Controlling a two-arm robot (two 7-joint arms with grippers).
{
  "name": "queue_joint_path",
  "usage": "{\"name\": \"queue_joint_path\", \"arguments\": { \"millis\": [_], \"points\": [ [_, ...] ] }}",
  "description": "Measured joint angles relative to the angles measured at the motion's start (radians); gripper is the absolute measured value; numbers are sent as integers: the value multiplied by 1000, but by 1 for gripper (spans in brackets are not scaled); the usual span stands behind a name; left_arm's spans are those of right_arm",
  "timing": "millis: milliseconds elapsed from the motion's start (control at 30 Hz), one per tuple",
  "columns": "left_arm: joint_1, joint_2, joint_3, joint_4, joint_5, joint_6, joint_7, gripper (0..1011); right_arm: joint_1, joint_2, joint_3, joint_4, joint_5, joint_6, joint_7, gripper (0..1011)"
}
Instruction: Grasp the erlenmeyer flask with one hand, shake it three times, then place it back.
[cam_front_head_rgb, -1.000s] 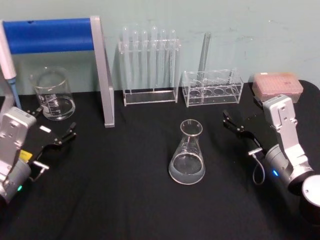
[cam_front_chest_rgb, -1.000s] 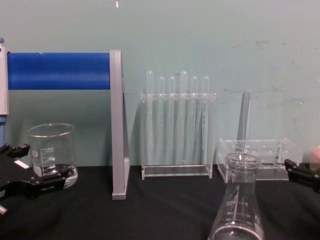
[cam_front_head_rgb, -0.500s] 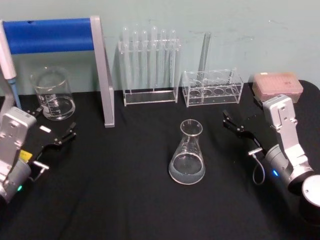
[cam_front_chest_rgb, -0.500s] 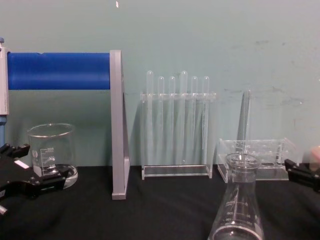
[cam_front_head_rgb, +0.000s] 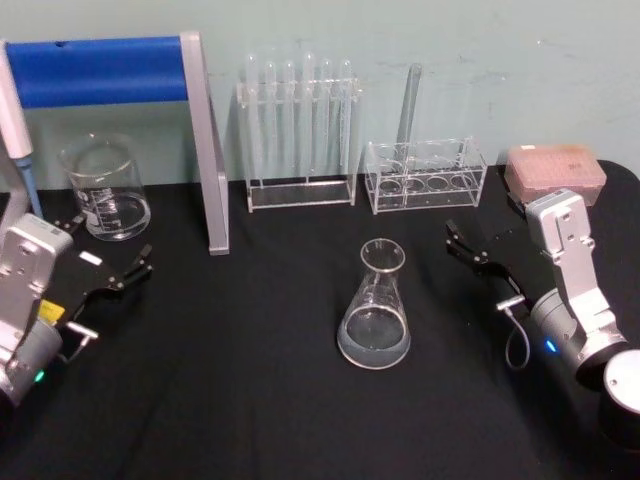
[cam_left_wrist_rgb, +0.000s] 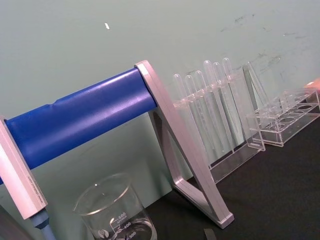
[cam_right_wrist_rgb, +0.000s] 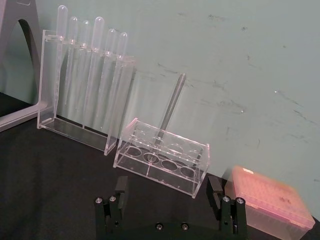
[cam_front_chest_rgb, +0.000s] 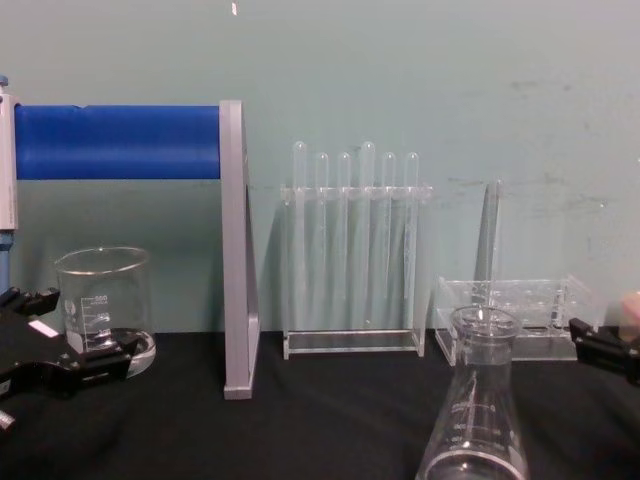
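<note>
the flask (cam_front_head_rgb: 375, 308) stands upright mid-bench (cam_front_head_rgb: 250, 400), untouched, with room on both sides for a side grasp. the right end effector (cam_front_head_rgb: 478, 245) sits just beside it, jaws wide. the left end effector (cam_front_head_rgb: 105, 255) waits wide near the beaker (cam_front_head_rgb: 104, 187).

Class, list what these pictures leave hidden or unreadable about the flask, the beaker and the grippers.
1. Erlenmeyer flask: base cut off by the chest view's bottom edge; graduation marks too small to read.
2. Beaker: bottom cut off by the left wrist view's edge.
3. Right gripper: open, its body cut off by the right wrist view's edge.
4. Left gripper: open beside the beaker.
</note>
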Motion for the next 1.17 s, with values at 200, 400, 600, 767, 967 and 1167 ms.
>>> {"name": "queue_joint_path", "arguments": {
  "millis": [200,400,600,767,967,1167],
  "points": [
    [0,0,0,0,0,0,0,1001,0,0,0,0,0,0,0,1000],
    [0,0,0,0,0,0,0,1001,0,0,0,0,0,0,0,1000],
    [0,0,0,0,0,0,0,1001,0,0,0,0,0,0,0,1000],
    [0,0,0,0,0,0,0,1001,0,0,0,0,0,0,0,1000],
    [0,0,0,0,0,0,0,1001,0,0,0,0,0,0,0,1000],
    [0,0,0,0,0,0,0,1001,0,0,0,0,0,0,0,1000]
  ]
}}
